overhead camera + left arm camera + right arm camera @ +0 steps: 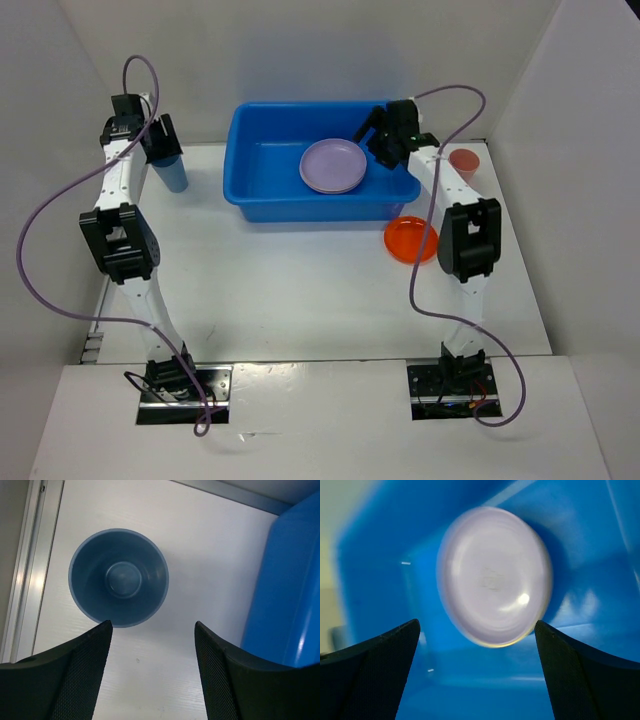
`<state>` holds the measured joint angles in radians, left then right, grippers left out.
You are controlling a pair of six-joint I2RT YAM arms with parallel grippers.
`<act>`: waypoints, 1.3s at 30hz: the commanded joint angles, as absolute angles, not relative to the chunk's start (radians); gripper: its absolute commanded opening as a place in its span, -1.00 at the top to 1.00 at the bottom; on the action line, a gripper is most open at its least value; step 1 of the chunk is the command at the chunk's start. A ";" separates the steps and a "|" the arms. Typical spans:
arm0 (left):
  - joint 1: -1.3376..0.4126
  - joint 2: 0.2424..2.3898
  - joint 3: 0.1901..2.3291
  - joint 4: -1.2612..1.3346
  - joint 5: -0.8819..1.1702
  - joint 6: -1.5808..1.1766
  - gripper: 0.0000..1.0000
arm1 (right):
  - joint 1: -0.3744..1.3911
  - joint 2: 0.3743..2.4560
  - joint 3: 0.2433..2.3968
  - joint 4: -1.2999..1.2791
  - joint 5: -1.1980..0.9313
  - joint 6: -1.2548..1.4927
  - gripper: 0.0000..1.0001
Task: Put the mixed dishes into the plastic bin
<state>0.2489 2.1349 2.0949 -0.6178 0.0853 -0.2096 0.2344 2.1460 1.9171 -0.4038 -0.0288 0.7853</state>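
The blue plastic bin (pixel 262 190) stands at the back middle of the table. A lavender plate (pixel 333 165) lies inside it, on top of another plate whose lavender rim shows beneath; it also shows in the right wrist view (pixel 494 575). My right gripper (pixel 366 130) hovers open and empty over the bin's right side, above the plate. A light-blue cup (pixel 172 172) stands upright left of the bin, seen from above in the left wrist view (pixel 118 577). My left gripper (pixel 152 630) is open and empty just above and beside it. An orange plate (pixel 411 239) and a salmon-pink cup (pixel 463 162) sit right of the bin.
White walls enclose the table on three sides. The bin's left wall (pixel 290 595) is close to the right of the left gripper. A metal rail (pixel 25 570) runs along the table's left edge. Purple cables loop from both arms.
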 commanded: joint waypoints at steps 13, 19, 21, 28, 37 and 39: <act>0.166 2.272 2.244 -0.634 -0.086 -0.129 -0.45 | 0.310 1.611 1.817 -0.322 0.032 0.676 -1.00; 0.166 2.368 2.373 -0.683 -0.121 -0.109 -0.45 | 0.278 1.429 1.675 -0.313 0.043 0.655 -1.00; 0.166 2.407 2.407 -0.712 -0.121 -0.100 -0.45 | 0.241 1.385 1.632 -0.298 0.043 0.655 -1.00; 0.166 2.493 2.516 -0.788 -0.130 -0.100 -0.06 | 0.092 1.255 1.444 -0.276 -0.032 0.678 -1.00; 0.166 2.416 2.525 -0.811 -0.156 -0.100 1.00 | -0.119 1.103 1.146 -0.288 -0.176 0.739 -1.00; 0.166 2.340 2.505 -0.811 -0.175 -0.100 1.00 | -0.178 1.050 1.066 -0.288 -0.198 0.739 -1.00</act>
